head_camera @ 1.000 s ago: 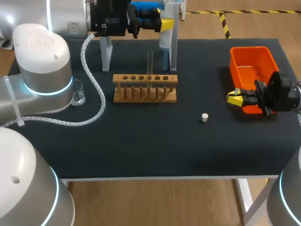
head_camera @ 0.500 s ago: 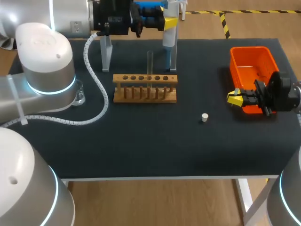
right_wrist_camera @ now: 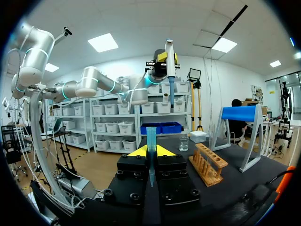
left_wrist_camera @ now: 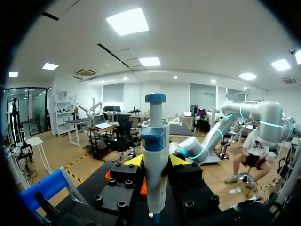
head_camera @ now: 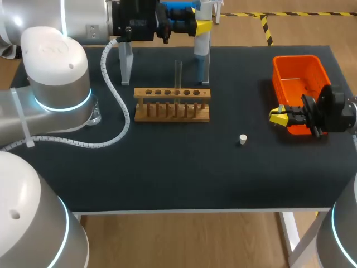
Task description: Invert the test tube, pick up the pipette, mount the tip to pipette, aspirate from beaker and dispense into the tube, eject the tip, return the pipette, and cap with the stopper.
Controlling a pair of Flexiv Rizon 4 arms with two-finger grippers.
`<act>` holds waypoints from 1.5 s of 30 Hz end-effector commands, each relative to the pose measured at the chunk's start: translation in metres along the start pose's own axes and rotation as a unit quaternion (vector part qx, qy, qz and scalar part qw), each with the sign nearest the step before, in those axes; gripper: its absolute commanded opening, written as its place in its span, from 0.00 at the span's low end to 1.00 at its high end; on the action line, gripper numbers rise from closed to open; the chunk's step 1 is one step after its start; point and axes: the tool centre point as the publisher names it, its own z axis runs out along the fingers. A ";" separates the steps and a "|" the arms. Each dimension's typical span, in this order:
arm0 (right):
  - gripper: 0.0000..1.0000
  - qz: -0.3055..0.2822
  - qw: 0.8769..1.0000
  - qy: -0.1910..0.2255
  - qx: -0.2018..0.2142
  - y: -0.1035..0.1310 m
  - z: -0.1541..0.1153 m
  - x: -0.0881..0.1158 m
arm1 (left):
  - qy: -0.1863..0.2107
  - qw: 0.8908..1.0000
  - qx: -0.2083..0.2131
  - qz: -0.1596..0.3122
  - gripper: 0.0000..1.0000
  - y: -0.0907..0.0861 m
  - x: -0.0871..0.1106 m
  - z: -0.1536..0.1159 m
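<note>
Wooden rack [head_camera: 172, 104]: one, on the black desk [head_camera: 184, 173], well apart from both claws and roughly between them. One clear tube [head_camera: 178, 71] stands upright in it.

Left claw [left_wrist_camera: 156, 161]: closed on the one pipette [left_wrist_camera: 155, 136], with a finger pressed to each side of its body. The pipette is upright, its blue plunger above the claw and its lower end below. This claw is raised over the far edge of the desk, above and behind the rack, beside one blue and grey stand [head_camera: 127, 61].

Right claw [right_wrist_camera: 150, 151]: closed on one blue tip [right_wrist_camera: 150, 139], which stands between the yellow fingers with its narrow end down. The claw hovers at the corner of the one orange bin [head_camera: 298, 78].

One white stopper [head_camera: 242, 139] lies on the desk near the right claw, on its rack side, touching nothing.

One beaker [right_wrist_camera: 184, 142] stands well ahead of the right claw, beyond the rack. In the head view the left arm partly hides it.
</note>
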 end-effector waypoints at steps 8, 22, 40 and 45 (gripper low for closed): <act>0.00 0.000 1.000 0.000 0.000 0.000 -0.001 0.001 | 0.000 1.000 0.002 0.000 0.00 0.001 0.000 0.000; 0.00 0.000 1.000 -0.006 0.021 0.003 0.016 -0.008 | 0.000 1.000 0.002 0.000 0.00 0.001 0.000 0.000; 0.00 -0.006 1.000 -0.012 0.022 0.004 0.094 -0.043 | 0.000 1.000 0.002 0.000 0.00 0.001 0.000 0.000; 0.00 -0.011 1.000 -0.005 0.016 0.008 0.115 -0.050 | 0.000 1.000 0.002 0.000 0.00 0.001 0.000 0.000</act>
